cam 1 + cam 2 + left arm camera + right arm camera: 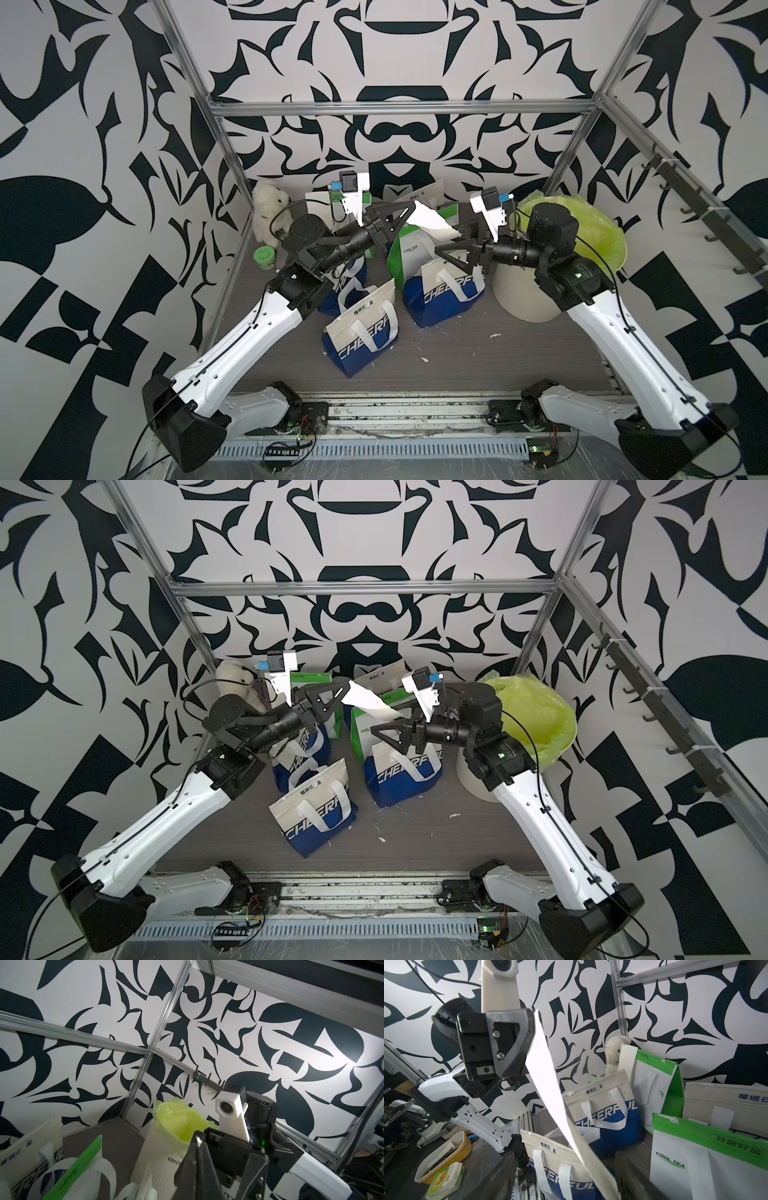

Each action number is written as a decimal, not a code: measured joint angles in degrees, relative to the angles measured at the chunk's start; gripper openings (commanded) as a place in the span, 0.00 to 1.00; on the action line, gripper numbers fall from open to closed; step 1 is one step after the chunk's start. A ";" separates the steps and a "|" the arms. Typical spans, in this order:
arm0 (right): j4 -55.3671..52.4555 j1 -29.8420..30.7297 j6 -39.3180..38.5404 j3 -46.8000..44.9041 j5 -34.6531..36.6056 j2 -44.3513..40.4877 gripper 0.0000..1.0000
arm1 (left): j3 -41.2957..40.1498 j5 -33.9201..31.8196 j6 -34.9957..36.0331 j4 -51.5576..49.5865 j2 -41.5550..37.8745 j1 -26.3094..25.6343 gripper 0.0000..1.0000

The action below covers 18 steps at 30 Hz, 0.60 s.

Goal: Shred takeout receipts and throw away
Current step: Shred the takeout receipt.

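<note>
A cream-white takeout receipt (432, 222) (368, 700) hangs slanting in the air above the bags. My left gripper (413, 204) (347, 686) (530, 1022) is shut on its upper corner. In the left wrist view only a white sliver shows at the left gripper's (198, 1140) closed tips. The receipt (550, 1095) runs down between the spread fingers of my right gripper (449, 239) (386, 719) (564, 1155), which is open; I see no finger touching the paper. Another cream slip (627, 1057) stands behind a bag beside the plush toy.
A white bin with a yellow-green liner (590, 232) (180, 1122) stands at the right, behind my right arm. Several blue-and-white bags (361, 332) and green-and-white bags (695, 1157) crowd the middle. A plush toy (268, 212) and green jar (264, 257) sit back left. Small paper scraps (494, 336) lie on the table.
</note>
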 measured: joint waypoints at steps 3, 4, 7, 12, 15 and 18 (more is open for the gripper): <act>1.20 0.17 0.90 0.00 0.04 -0.17 0.48 | -0.09 -0.48 -1.07 0.87 0.09 0.00 0.00; 1.68 0.24 0.94 0.00 0.04 -0.26 0.44 | -0.09 -0.57 -1.31 0.98 0.13 0.00 0.00; 2.56 0.24 1.79 0.00 0.20 -0.74 0.39 | -0.11 -0.61 -1.84 1.29 0.46 0.00 0.00; 3.32 0.24 2.45 0.02 0.61 -1.70 0.00 | -0.11 -0.63 -2.29 1.18 0.94 0.00 0.00; 3.19 0.24 3.67 0.15 1.27 -1.97 0.00 | -0.11 -0.55 -2.03 0.92 0.98 0.00 0.38; 1.68 0.24 3.89 0.98 1.27 -1.60 0.00 | -0.11 0.09 -1.03 0.46 1.09 0.00 1.00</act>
